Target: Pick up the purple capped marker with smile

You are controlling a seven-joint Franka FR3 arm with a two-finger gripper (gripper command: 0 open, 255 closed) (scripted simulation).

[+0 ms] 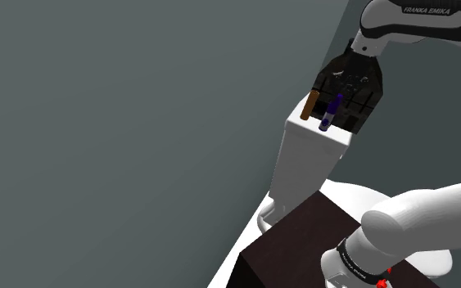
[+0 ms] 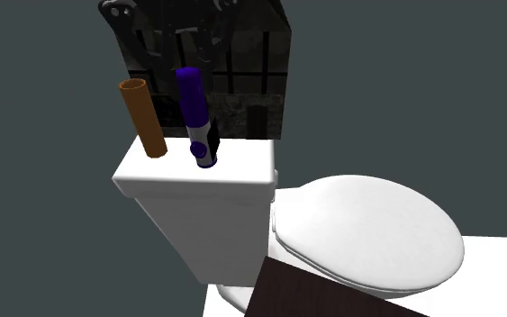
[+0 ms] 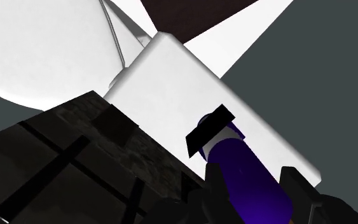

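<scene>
The marker (image 2: 196,115) has a long purple cap, a white and black body and a purple end. It stands slightly tilted on top of the white toilet tank (image 2: 208,214), beside a brown tube (image 2: 143,117). My black gripper (image 3: 252,173) comes down over the marker (image 3: 246,167), and its fingers (image 3: 213,186) press against both sides of the purple cap. In the shoulder view the gripper (image 1: 341,98) hangs just over the tank (image 1: 302,159), with the marker (image 1: 332,112) beneath it and its lower end at the tank's top.
A dark textured panel (image 2: 247,76) rises right behind the tank. The brown tube (image 1: 309,106) stands close to the marker. The closed white toilet lid (image 2: 368,225) lies in front of the tank. My dark brown stand (image 1: 298,245) is near the bowl.
</scene>
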